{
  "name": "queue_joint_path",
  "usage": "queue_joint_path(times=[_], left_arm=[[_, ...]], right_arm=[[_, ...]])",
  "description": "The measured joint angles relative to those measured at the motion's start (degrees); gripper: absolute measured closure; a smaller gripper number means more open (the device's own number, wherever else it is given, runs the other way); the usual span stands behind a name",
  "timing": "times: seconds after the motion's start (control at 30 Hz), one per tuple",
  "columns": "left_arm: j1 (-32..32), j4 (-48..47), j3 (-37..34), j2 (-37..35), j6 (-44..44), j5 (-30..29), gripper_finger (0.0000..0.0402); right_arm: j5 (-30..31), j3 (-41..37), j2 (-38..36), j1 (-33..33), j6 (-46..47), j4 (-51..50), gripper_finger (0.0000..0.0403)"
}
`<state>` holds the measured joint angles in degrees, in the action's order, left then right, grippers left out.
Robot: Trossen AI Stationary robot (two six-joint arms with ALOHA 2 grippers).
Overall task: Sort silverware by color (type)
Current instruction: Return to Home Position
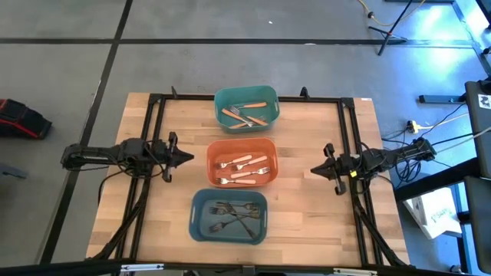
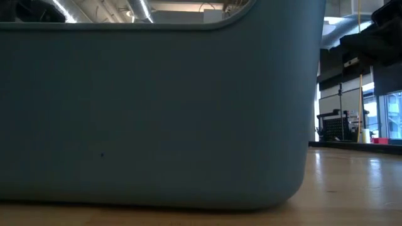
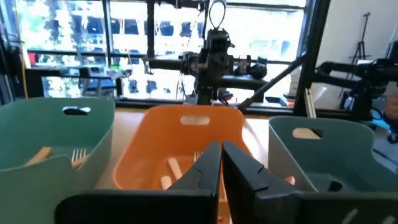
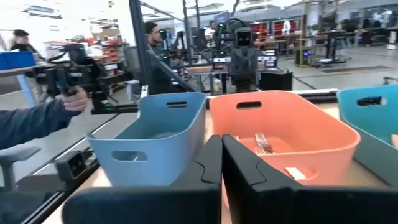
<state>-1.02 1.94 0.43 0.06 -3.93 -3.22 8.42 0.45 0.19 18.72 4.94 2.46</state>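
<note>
- Sorting looks complete as far as the high view shows: every fork I can find lies inside a bin, and none shows loose on the bare worktop (image 1: pixel 307 222).
- Three bins stand in a row down the middle of the worktop, each holding one kind.
- The brown-handled forks (image 1: pixel 247 115) lie in the teal bin (image 1: pixel 245 90), at the end farthest from the low camera.
- The cream-handled forks (image 1: pixel 245 170) lie in the orange bin (image 1: pixel 209 157), the middle one.
- The dark metal forks (image 1: pixel 234 215) lie overlapping in the blue-grey bin (image 1: pixel 195 218), whose wall fills the low view. I cannot count them.
- The left hand (image 1: pixel 186 158) hangs beside the orange bin, apart from it and pointing toward it. Its fingers (image 3: pixel 202 174) are drawn together to a thin slit, with nothing between them.
- The right hand (image 1: pixel 314 169) sits opposite, on the other side of the orange bin and well clear of it. Its fingers (image 4: pixel 205 168) are likewise pressed nearly together and empty.
- My judgement is that no fork is left to place and no kinds look mixed. All that remains is settling both arms into their rest pose, which they seem at or close to.
</note>
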Motion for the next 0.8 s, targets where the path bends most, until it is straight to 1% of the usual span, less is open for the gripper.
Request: queue_joint_path(times=[0.1,0.27,0.8], left_arm=[[0.0,-0.6,0.0,0.1,0.0,-0.8,0.0394],[0.0,-0.6,0.0,0.9,-3.0,-1.7,0.0394],[0.0,-0.6,0.0,0.9,-3.0,-1.7,0.0394]], right_arm=[[0.0,0.0,0.1,0.0,-0.3,-0.1,0.0400],[-0.5,0.0,0.3,0.0,-0.3,-0.2,0.0400],[-0.5,0.0,0.3,0.0,-0.3,-0.3,0.0400]])
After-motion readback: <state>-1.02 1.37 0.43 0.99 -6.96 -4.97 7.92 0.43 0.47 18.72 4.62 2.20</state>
